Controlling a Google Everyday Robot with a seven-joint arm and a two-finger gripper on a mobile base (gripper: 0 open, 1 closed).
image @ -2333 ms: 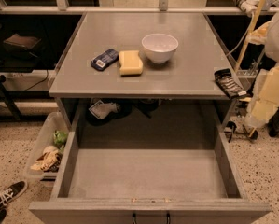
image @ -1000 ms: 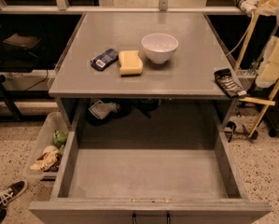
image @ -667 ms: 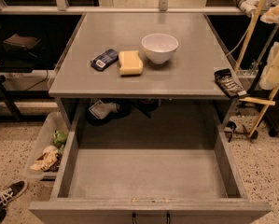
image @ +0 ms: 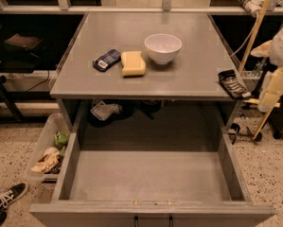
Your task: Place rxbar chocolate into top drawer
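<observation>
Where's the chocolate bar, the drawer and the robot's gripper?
rxbar chocolate (image: 233, 83), camera view, middle of its black wrapper.
top drawer (image: 150, 174), camera view, its bare grey floor.
gripper: camera view, far right, its cream fingers.

A white round bowl (image: 163, 48) sits on the grey tabletop (image: 131, 27). Just left of the bowl lies a yellow rectangular sponge (image: 133, 63), then a dark blue white-labelled packet (image: 106, 59). Far lower-left of the bowl stands a clear plastic clutter bin (image: 47, 148).

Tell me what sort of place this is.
Probably a lab or workshop: a grey table with an open drawer, bowl and sponge on top, a bin of clutter beside. Robot arm at right edge, claw in view.
</observation>
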